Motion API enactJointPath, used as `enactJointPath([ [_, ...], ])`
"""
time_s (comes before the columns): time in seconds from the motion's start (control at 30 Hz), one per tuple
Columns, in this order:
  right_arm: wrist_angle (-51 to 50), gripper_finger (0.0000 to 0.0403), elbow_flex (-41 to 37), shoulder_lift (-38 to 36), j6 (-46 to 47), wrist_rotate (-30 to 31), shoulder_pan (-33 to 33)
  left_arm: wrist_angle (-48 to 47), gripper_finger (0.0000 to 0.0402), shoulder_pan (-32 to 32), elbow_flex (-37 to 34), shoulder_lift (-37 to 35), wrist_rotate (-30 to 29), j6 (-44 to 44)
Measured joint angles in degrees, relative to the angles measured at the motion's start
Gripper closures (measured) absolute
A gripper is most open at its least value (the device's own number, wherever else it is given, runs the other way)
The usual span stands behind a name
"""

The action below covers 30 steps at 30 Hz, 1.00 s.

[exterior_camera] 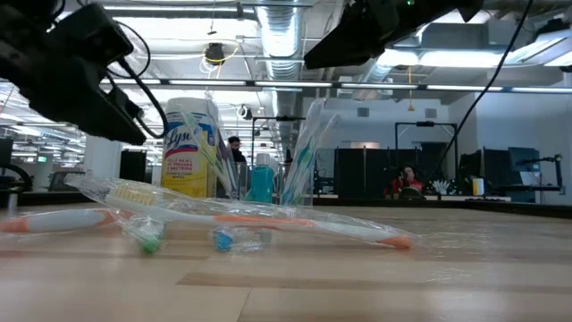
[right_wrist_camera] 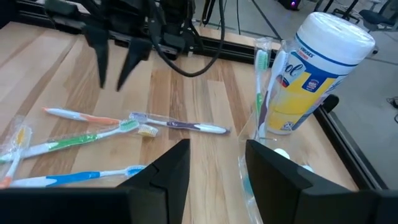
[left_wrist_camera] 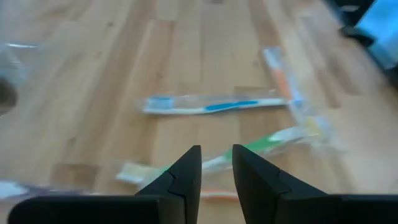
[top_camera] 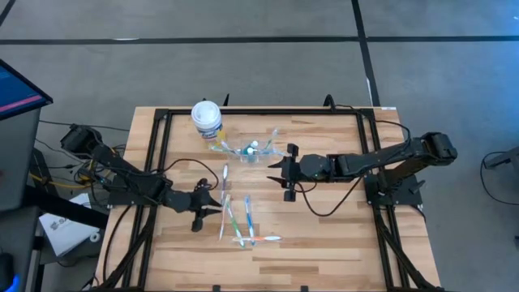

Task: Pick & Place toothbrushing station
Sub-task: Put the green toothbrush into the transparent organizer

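A small clear plastic cup [top_camera: 247, 151] stands at the table's far middle, holding several wrapped toothbrushes [exterior_camera: 299, 148] and a small blue tube [exterior_camera: 261, 183]. More wrapped toothbrushes [top_camera: 239, 219] lie flat on the wood near the table's middle; they also show in the left wrist view [left_wrist_camera: 211, 106] and the right wrist view [right_wrist_camera: 93, 134]. My left gripper [top_camera: 215, 207] is open and empty, raised just left of the loose toothbrushes, with a green one [left_wrist_camera: 280, 138] beyond its fingertips [left_wrist_camera: 193, 155]. My right gripper [top_camera: 277, 169] is open and empty, just right of the cup [right_wrist_camera: 252, 134].
A yellow canister with a white lid [top_camera: 207, 119] stands at the far left next to the cup. A black metal frame [top_camera: 162, 122] runs around the table's edges. Bare wood lies on the near right side [top_camera: 324, 243].
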Motion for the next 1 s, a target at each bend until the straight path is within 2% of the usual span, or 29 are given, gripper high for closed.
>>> enactJointPath([
  [0.23,0.6,0.0262,0.0,0.0,0.0,0.0,0.0,0.4,0.0317,0.2,-3.9,0.0,-5.7,1.0],
  [0.33,1.0,0.026,0.0,0.0,0.0,0.0,0.0,1.6,0.0315,0.8,-4.9,0.0,-6.3,1.1],
  [0.73,1.0,0.0265,0.0,0.0,0.0,0.0,-0.1,5.7,0.0249,4.1,-6.9,0.0,-4.3,2.0],
  [1.0,1.0,0.0262,0.0,0.0,0.0,0.0,-0.1,6.1,0.0252,7.3,-6.9,0.0,0.1,4.1],
])
